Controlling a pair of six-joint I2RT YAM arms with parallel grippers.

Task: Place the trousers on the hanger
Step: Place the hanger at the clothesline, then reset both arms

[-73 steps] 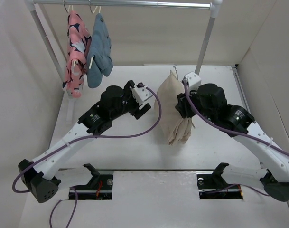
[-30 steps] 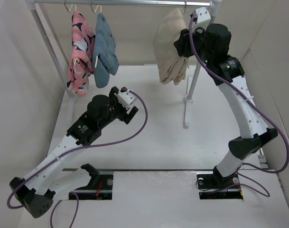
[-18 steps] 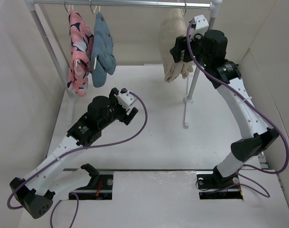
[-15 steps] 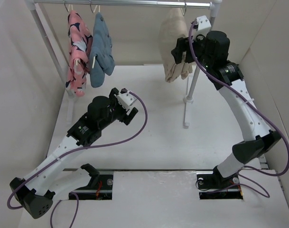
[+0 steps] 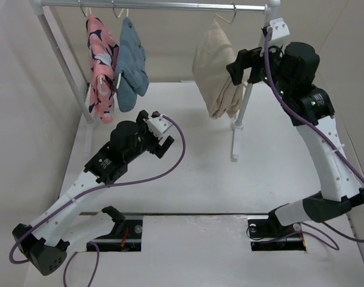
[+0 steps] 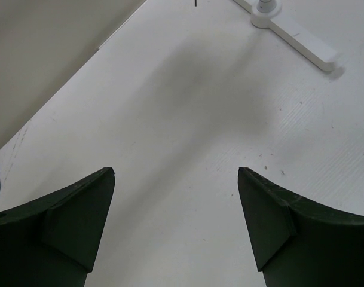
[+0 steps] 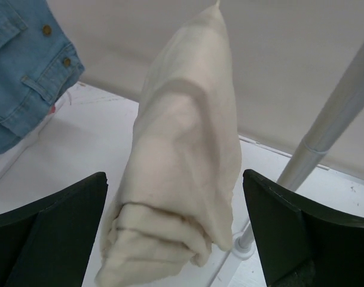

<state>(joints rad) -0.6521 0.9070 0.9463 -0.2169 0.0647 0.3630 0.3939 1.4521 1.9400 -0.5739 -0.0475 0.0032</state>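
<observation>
- A white bench (image 5: 205, 173) lies under a grey rail (image 5: 170, 5), with a pink garment (image 5: 100, 60) and a blue garment (image 5: 131, 66) hanging at 11 o'clock.
- The trousers (image 5: 213, 66) drape over the hanger (image 5: 225, 13), hooked on the rail at 1 o'clock.
- The right fingers (image 5: 241, 67) stand wide apart at the cloth's 3 o'clock, holding nothing.
- The left fingers (image 5: 165, 143) are apart and empty over the bench.
- Best move: draw the right arm straight back, clear of cloth and hook.

A robotics lab test cell: white worktop (image 5: 199, 179) boxed by plain beige panels (image 5: 20, 119), left arm (image 5: 104, 167) and right arm (image 5: 325, 155) bolted at 6 o'clock, clothes rail (image 5: 164, 5) at 12 o'clock.
</observation>
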